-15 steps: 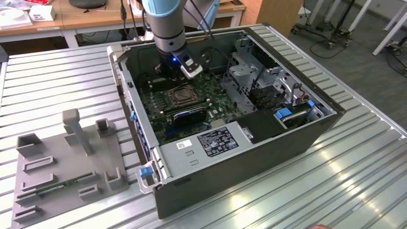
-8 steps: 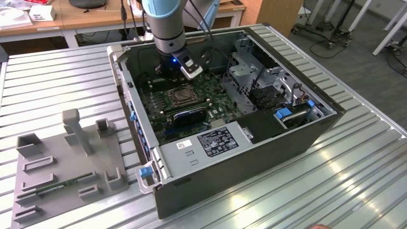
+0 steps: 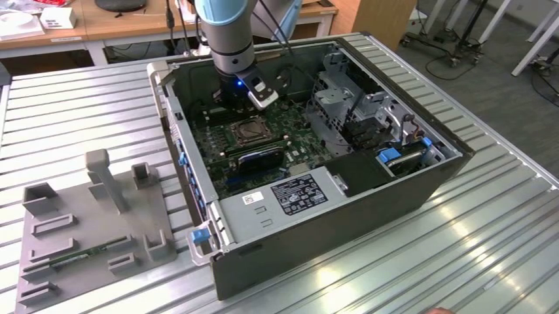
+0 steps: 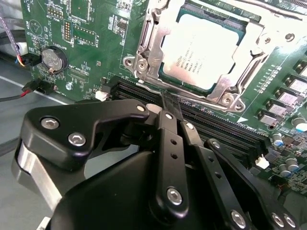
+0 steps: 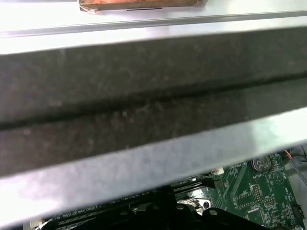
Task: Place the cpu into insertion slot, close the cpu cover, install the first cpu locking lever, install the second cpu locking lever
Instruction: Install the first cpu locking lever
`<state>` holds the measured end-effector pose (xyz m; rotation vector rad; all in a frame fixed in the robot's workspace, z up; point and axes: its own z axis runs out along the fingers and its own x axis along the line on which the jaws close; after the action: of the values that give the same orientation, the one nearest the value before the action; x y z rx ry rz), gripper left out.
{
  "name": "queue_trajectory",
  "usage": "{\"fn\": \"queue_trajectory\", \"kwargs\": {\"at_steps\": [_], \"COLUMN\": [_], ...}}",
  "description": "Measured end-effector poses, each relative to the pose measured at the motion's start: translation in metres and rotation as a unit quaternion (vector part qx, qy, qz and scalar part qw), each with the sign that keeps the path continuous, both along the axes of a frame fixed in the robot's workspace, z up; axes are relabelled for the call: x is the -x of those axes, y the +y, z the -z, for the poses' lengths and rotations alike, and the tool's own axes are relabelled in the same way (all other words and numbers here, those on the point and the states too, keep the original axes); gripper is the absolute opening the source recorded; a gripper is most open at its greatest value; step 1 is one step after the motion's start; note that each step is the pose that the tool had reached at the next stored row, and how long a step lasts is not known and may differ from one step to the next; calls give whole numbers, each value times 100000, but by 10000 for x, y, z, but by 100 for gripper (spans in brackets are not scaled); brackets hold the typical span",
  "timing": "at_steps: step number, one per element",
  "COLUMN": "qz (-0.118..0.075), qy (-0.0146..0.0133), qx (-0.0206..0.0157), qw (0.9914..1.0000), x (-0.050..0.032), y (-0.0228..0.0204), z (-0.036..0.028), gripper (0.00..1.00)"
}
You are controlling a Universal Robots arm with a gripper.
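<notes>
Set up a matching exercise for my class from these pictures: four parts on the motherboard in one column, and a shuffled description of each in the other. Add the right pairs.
Column one
1. cpu
2. cpu cover
3. coin battery
4. memory slots

Column two
A. long black strips, right by the tip of the hand
B. pale silvery square face, showing through a window
C. metal frame with a large square window, lying flat
D. round silver disc in a black holder on the green board

Pairs: 1-B, 2-C, 3-D, 4-A
</notes>
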<state>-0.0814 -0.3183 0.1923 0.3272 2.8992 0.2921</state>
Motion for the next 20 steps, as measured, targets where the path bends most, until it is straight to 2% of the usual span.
{"fn": "queue_trajectory", "kwargs": {"at_steps": [4, 12, 20], "qz": [-1, 6, 3], "qy": [2, 1, 4], "qx": [70, 85, 86], "qw": [100000, 100000, 100000], "x": [0, 0, 0], "y": [0, 7, 38], "z": [-12, -84, -98], "gripper": [11, 11, 11]}}
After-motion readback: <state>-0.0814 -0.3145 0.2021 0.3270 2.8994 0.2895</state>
